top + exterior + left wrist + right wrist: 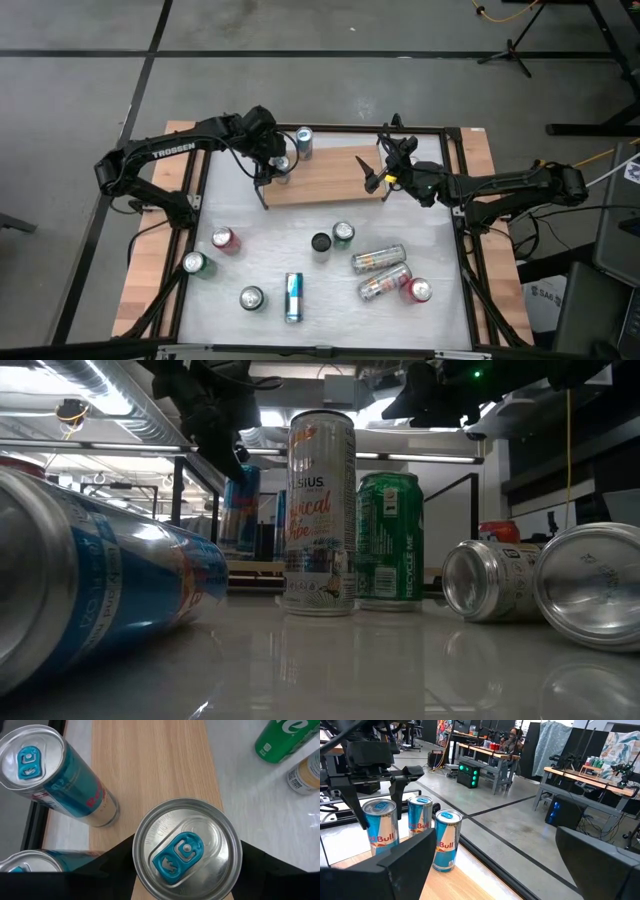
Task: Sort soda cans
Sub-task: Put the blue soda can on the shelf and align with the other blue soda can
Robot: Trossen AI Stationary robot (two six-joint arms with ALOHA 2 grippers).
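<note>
High view: left end effector (272,168) at far-left end of wooden board (330,172), beside blue can (304,142); right end effector (378,172) at board's other end, jaws spread, empty. Unsorted cans (378,260) scattered on table (440,310).

Low view: tall pale can (321,512), green can (390,540) upright.

Left wrist view: fingers clamped on blue-tab can (186,849), upright on board, likely grouping blues.

Right wrist view: three blue cans (447,839) clustered. No containers visible.

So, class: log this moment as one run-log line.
left hand: around blue can on wooden board | right hand: open, empty, over board | other cans: unsorted
</note>
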